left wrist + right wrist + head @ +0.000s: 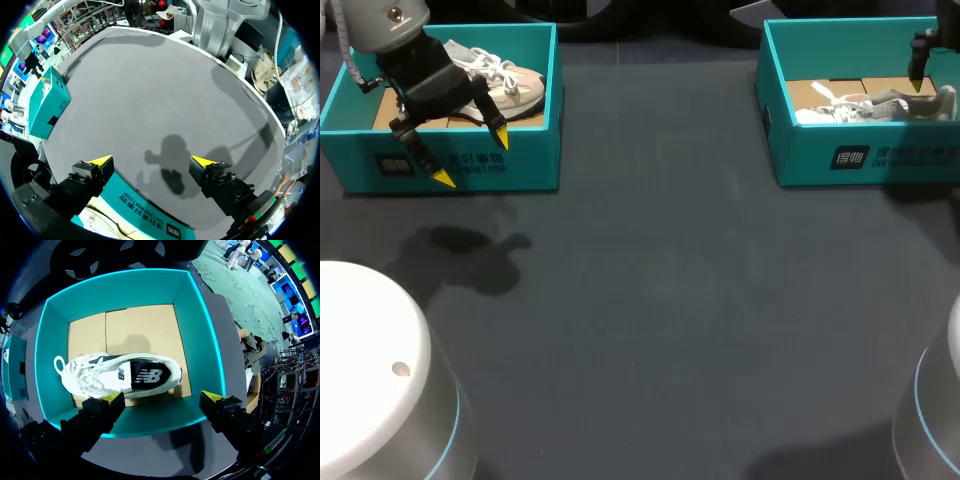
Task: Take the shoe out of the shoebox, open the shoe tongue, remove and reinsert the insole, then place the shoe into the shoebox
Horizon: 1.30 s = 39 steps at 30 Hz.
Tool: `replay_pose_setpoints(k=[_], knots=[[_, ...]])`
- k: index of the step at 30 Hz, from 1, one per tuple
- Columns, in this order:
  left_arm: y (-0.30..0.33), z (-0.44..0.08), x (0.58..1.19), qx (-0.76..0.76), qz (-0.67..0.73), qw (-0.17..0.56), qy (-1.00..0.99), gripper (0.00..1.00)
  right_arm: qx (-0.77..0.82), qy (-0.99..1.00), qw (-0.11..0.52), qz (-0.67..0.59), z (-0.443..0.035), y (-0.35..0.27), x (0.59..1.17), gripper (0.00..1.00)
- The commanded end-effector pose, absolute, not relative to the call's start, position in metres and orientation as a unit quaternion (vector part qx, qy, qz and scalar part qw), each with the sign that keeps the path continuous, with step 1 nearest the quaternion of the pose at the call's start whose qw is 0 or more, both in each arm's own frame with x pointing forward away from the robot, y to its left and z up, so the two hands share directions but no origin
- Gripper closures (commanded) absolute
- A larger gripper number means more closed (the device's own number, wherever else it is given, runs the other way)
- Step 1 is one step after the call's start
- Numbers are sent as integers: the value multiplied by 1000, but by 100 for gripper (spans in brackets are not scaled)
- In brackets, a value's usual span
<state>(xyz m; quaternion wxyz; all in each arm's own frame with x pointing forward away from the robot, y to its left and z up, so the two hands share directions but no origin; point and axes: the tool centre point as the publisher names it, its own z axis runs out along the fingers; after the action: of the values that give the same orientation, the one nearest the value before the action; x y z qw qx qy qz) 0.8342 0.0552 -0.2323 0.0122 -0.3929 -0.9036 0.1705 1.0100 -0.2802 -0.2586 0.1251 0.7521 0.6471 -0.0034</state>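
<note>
A dark grey counter (670,300) fills most of the head view. Two teal shoeboxes without lids are set on it, well apart. The left shoebox (525,160) is at the upper left of the frame and the right shoebox (800,150) at the upper right.

Each box is floored with brown cardboard, and one shoe is laid on it. A cream-and-white laced shoe (515,88) is seen in the left shoebox. A white laced shoe (865,106) is seen in the right shoebox.

The left pincer (471,158) is held above the front wall of the left shoebox, its yellow-tipped fingers spread wide, with nothing gripped. In the left wrist view that wall (135,215) is seen under the pincer (151,161), and bare counter ahead of it.

In the right wrist view the right pincer (162,397) is spread wide and nothing is gripped. The white shoe (120,377) is seen ahead of its fingers, inside the box.
</note>
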Motion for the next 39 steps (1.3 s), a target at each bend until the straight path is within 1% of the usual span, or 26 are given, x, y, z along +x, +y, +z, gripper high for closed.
replay_pose_setpoints(k=[1,12,22,34,36,37,39], knots=[[56,-233,834,-393,169,12,-904,0,752,646,132,2,-244,-269,992,0],[56,-233,834,-393,169,12,-904,0,758,636,140,21,-220,-232,953,0],[56,-233,834,-393,169,12,-904,0,765,631,127,21,-208,-211,917,0],[56,-233,834,-393,169,12,-904,0,757,643,118,12,-204,-199,909,0],[66,-222,849,-428,186,7,-885,0,757,643,118,12,-204,-199,909,0],[72,-217,857,-444,182,-7,-877,0,757,643,118,12,-204,-199,909,0],[84,-207,874,-469,190,-4,-862,0,757,643,118,12,-204,-199,909,0]])
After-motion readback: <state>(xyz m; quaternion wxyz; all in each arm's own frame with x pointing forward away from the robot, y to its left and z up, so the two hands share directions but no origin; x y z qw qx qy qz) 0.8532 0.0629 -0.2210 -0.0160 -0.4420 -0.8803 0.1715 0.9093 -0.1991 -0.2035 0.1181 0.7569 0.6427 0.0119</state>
